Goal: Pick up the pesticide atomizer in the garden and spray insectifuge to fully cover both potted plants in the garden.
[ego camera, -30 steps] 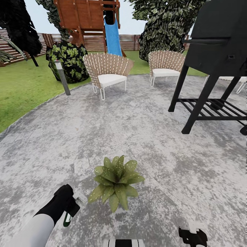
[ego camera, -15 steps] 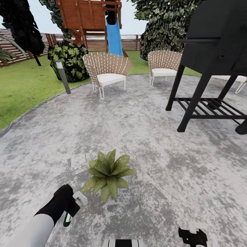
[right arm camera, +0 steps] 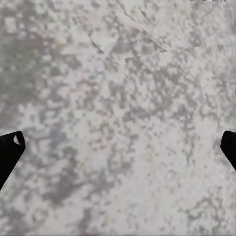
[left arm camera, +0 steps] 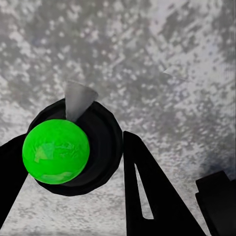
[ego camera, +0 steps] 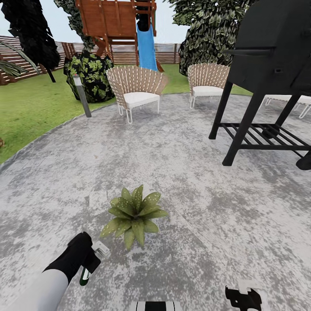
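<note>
The pesticide atomizer (ego camera: 91, 261) sits at the lower left of the head view, pinched in the left gripper (ego camera: 88, 259), with the potted plant (ego camera: 132, 215) just right of it. In the left wrist view the atomizer (left arm camera: 69, 147) shows end-on as a dark round body with a bright green top, and black fingers (left arm camera: 147, 191) press against both its sides. The potted plant stands on the mottled grey patio (ego camera: 181, 172), lower centre of the head view, with whitish specks dotted over its leaves. At the upper left are the lawn (ego camera: 30, 112), a grey bollard lamp (ego camera: 82, 96) and a wicker chair (ego camera: 134, 90); a second chair (ego camera: 207, 84) and a black grill (ego camera: 268, 77) fill the upper right. At the bottom right edge is the right gripper (ego camera: 242, 298); in the right wrist view its dark fingertips (right arm camera: 10, 150) sit at opposite edges, spread wide over bare paving.
</note>
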`<state>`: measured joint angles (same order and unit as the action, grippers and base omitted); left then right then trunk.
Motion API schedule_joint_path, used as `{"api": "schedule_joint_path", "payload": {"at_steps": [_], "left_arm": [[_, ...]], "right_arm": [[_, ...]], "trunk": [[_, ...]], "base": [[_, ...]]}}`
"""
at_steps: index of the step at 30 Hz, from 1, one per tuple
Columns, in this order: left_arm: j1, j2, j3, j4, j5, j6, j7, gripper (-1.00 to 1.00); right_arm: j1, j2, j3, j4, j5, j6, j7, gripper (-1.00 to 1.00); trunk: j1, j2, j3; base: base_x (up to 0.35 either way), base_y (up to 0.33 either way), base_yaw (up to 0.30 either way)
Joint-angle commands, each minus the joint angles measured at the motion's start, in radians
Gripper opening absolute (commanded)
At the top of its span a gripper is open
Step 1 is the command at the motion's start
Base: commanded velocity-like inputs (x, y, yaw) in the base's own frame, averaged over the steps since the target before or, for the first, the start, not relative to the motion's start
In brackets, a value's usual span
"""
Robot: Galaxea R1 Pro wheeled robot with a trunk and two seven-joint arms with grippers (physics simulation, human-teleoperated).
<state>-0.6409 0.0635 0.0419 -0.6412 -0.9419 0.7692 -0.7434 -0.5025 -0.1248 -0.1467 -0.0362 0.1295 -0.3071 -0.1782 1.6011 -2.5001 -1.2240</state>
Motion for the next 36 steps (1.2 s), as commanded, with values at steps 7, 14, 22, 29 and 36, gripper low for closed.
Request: {"api": "schedule_joint_path", "payload": {"at_steps": [7, 14, 22, 29, 36], "left_arm": [[-0.017, 0.008, -0.003, 0.012, 0.004, 0.026, -0.166, -1.00], [-0.079, -0.025, -0.005, 0.005, -0.180, 0.106, -0.362, -1.00], [-0.189, -0.034, -0.145, 0.000, -0.266, 0.176, -0.578, -1.00], [-0.216, -0.033, -0.170, -0.002, -0.314, 0.192, -0.657, -1.00], [-0.218, -0.033, -0.171, -0.004, -0.315, 0.194, -0.659, -1.00]], "right_arm": [[-0.001, 0.005, -0.008, 0.001, 0.010, -0.003, -0.003, 1.00], [-0.001, 0.003, -0.008, 0.002, 0.011, -0.003, -0.001, 1.00], [0.014, 0.002, -0.007, 0.008, 0.012, -0.003, -0.001, 1.00], [0.015, 0.005, -0.008, 0.004, 0.010, -0.003, -0.001, 1.00], [0.015, 0.005, -0.008, 0.004, 0.010, -0.003, -0.001, 1.00]], "trunk": [[0.000, 0.000, -0.001], [0.000, 0.000, -0.001], [0.000, 0.000, -0.001], [0.000, 0.000, -0.001], [0.000, 0.000, 0.001]], "base": [[0.000, 0.000, 0.000], [0.000, 0.000, 0.000], [0.000, 0.000, 0.000], [0.010, -0.025, -0.002], [0.074, -0.249, -0.066]]}}
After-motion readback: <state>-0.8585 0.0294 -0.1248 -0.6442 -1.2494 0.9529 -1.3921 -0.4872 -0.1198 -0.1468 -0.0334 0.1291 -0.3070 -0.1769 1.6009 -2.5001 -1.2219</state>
